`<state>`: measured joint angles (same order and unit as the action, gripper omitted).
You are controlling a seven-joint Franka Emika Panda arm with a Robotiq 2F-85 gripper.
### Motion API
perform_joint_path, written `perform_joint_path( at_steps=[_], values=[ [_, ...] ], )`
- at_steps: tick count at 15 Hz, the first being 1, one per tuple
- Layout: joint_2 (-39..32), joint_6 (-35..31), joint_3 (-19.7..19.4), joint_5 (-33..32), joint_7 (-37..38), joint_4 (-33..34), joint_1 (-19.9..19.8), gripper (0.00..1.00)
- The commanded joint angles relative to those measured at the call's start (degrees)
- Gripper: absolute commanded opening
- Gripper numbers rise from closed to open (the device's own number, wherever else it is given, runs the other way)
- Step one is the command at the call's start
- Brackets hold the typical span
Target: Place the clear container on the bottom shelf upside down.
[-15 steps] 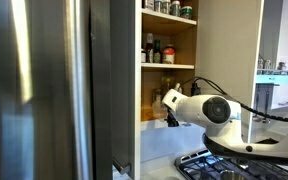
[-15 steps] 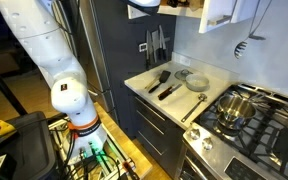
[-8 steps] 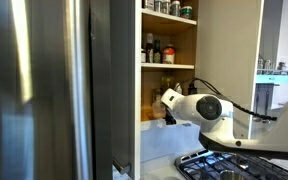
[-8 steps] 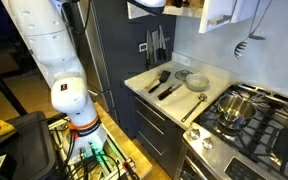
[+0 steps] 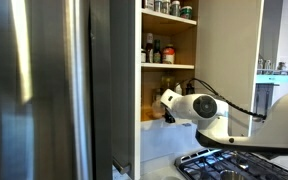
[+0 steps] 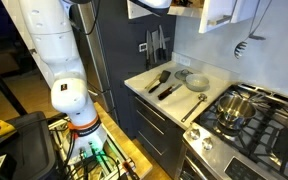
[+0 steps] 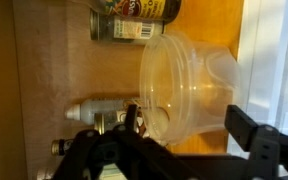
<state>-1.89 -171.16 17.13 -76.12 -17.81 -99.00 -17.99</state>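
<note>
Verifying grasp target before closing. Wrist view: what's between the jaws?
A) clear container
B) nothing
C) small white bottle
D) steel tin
A: the clear container fills the space between the jaws, while the small white bottle is off to one side.

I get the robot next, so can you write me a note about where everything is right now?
The gripper is inside the cupboard at the height of the bottom shelf, with one finger on each side of the clear container. It isn't squeezing yet.
Things: the container sits between the fingers, near a small white bottle and a dark bottle. The wrist view doesn't show clearly which way up it stands.
Done: the gripper is lined up on the container.
Left: get a firm grip, lift, turn it upside down, set it on the bottom shelf, let go.
</note>
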Motion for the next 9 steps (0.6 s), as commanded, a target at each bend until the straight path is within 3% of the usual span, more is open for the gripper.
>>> perform_joint_path(
  at_steps=[1,3,4,8,9],
  values=[
    [-1.62,-0.2,-6.82,0.36,-3.58,1.77,6.35,0.6],
    [-1.94,-0.16,-9.13,0.58,-4.77,2.21,8.26,0.64],
    [-2.02,-0.13,-10.42,0.77,-5.33,2.36,9.39,0.57],
    [-2.27,0.02,-13.72,1.01,-6.53,2.68,12.19,0.51],
    [-2.3,-0.01,-14.21,1.07,-6.75,2.66,12.59,0.43]
  ],
)
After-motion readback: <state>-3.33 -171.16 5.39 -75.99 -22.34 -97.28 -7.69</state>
